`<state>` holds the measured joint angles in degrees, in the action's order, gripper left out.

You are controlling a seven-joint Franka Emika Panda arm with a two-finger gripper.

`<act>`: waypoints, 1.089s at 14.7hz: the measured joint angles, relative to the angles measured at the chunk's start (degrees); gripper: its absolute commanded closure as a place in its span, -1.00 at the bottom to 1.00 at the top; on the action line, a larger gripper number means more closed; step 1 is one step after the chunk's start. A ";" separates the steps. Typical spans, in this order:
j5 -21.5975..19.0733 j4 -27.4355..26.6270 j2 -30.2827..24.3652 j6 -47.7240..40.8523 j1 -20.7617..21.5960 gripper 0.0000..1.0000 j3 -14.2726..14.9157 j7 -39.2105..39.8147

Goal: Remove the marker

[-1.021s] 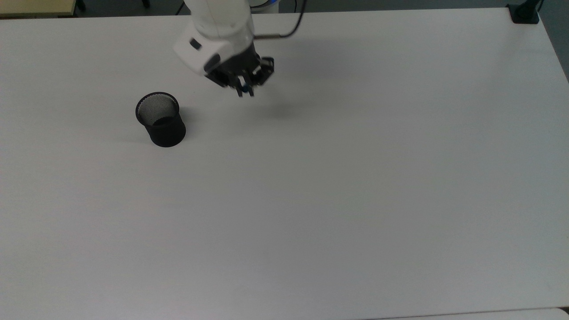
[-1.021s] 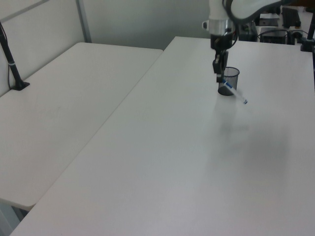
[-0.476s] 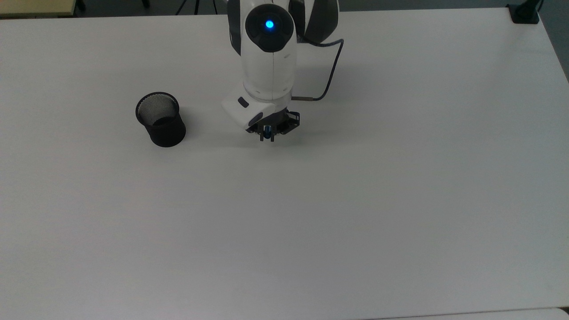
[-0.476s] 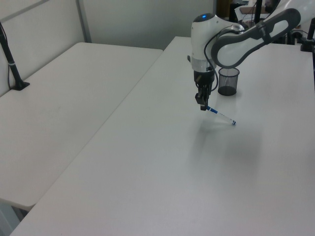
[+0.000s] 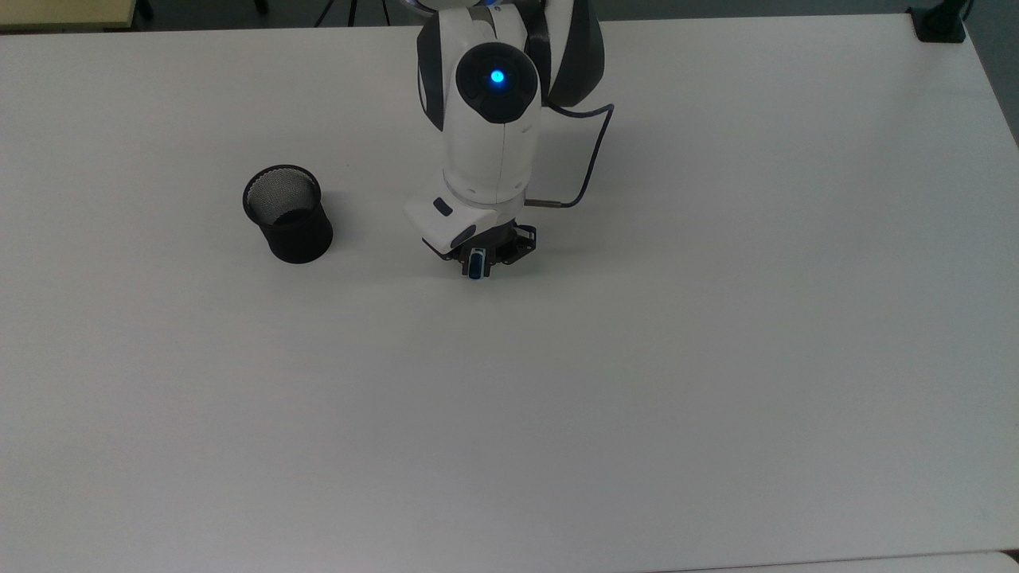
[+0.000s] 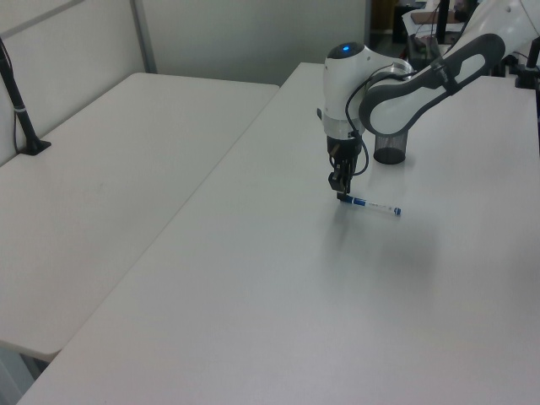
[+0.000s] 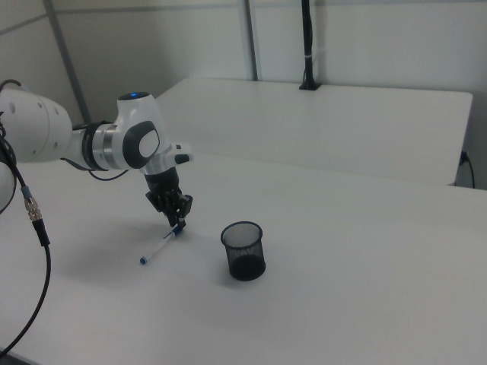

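On the white surface (image 6: 253, 278), well apart from the black mesh cup (image 5: 287, 213), the marker (image 6: 371, 205) now lies almost flat; half a second ago it slanted down from the gripper (image 6: 342, 192) with its far end lower. The gripper is opening at one end of the marker, and it has come lower since then, with the arm reaching a little further from the cup in the top view. In the right view the marker (image 7: 161, 246) stretches from the gripper (image 7: 179, 223) toward the right view's lower left, its blue end resting on or just above the surface. The cup (image 7: 243, 250) stands upright, unmoved.
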<state>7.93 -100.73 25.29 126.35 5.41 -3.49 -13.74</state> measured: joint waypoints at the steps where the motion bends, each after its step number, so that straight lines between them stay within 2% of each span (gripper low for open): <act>1: 0.01 0.00 0.11 0.20 -0.01 -0.50 0.00 -0.08; 2: 0.01 0.04 0.11 0.23 -0.03 -0.82 0.00 -0.13; 3: 0.01 0.25 0.09 0.23 -0.11 -1.00 0.01 -0.21; 6: 0.01 1.35 -1.32 -0.10 -0.39 -1.00 0.09 -0.36; 8: 0.01 1.97 -4.21 -3.27 -1.21 -1.00 0.17 -0.43; 16: -1.20 2.63 -22.82 -22.08 -4.84 -1.00 0.65 -0.49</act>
<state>6.73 -98.10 2.47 104.27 0.58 -2.84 -14.23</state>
